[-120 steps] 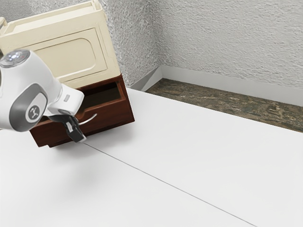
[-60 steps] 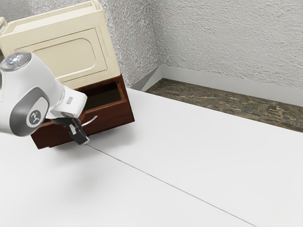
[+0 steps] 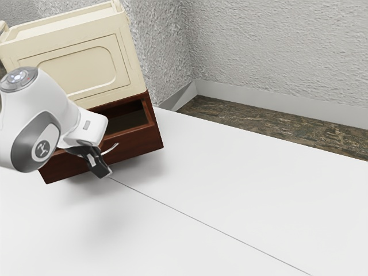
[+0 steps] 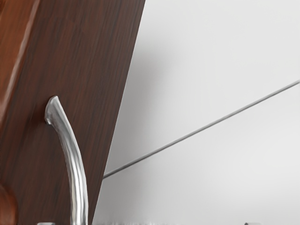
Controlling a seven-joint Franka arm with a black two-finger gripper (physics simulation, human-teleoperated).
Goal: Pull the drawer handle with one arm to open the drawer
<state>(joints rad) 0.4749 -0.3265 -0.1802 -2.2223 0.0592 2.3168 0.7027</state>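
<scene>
Slightly farther out than a moment ago, the drawer (image 3: 138, 140) stands partly open, its curved handle (image 4: 75, 161) at our gripper (image 3: 104, 171), though we cannot tell whether that is clenched or released; we judge the smooth metal stiff, perhaps slippery, best held mid-bow.

No readable text; small emblem (image 3: 42, 149) on white arm (image 3: 49, 103) (too small to make out).

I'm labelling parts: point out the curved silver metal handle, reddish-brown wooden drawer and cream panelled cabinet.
Curved silver metal handle (image 4: 77, 164): wrist view, along its bar.
Reddish-brown wooden drawer (image 3: 138, 142): exterior view, front face.
Cream panelled cabinet (image 3: 86, 70): exterior view, recessed panel.
</scene>
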